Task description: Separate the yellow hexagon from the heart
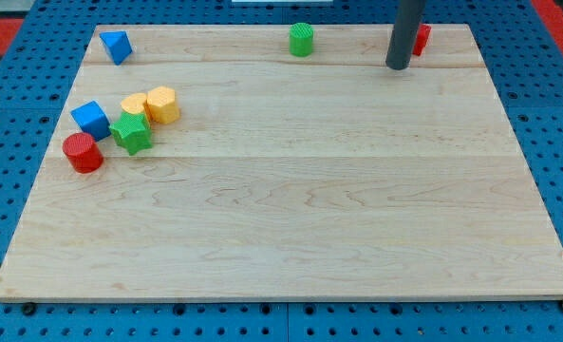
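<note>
The yellow hexagon sits at the view's left, touching the yellow heart just to its left. A green star lies right below the heart. My tip is at the view's top right, far from the yellow hexagon and the heart. It stands next to a red block that the rod partly hides.
A blue cube and a red cylinder lie left of the green star. A blue triangular block is at the top left. A green cylinder is at the top middle. The wooden board rests on a blue pegboard.
</note>
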